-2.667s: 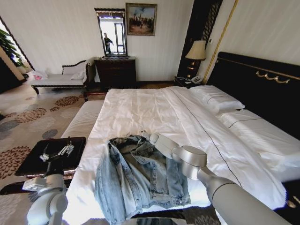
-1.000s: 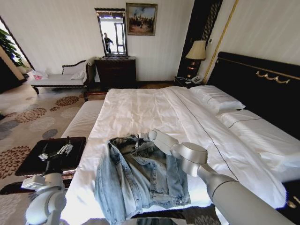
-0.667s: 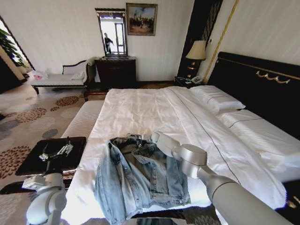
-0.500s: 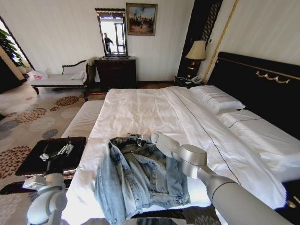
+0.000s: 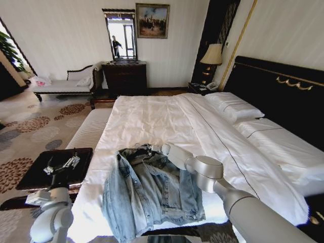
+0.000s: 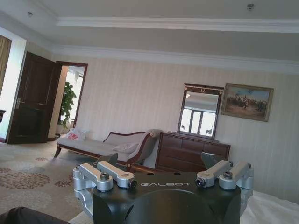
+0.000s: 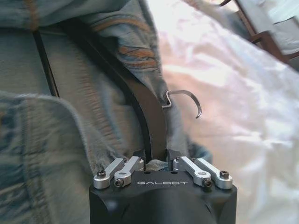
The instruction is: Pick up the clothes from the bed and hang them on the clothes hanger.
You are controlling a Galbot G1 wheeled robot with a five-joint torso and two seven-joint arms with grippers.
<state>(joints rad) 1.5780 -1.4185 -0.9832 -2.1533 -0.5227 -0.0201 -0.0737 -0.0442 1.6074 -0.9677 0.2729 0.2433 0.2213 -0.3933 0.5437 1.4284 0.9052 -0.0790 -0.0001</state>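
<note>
The bed is filling a carpeted room, a chaise standing at 10 o'clock. The clothes are lying at the foot, long axis running 6 to 12, collar toward 12. The right end effector is clamping the clothes hanger there, having edged slightly left. The left end effector is idling at 8 o'clock, spread wide.

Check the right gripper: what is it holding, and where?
The right gripper grips the hanger inside the jacket, on its black bar beside the hook.
</note>
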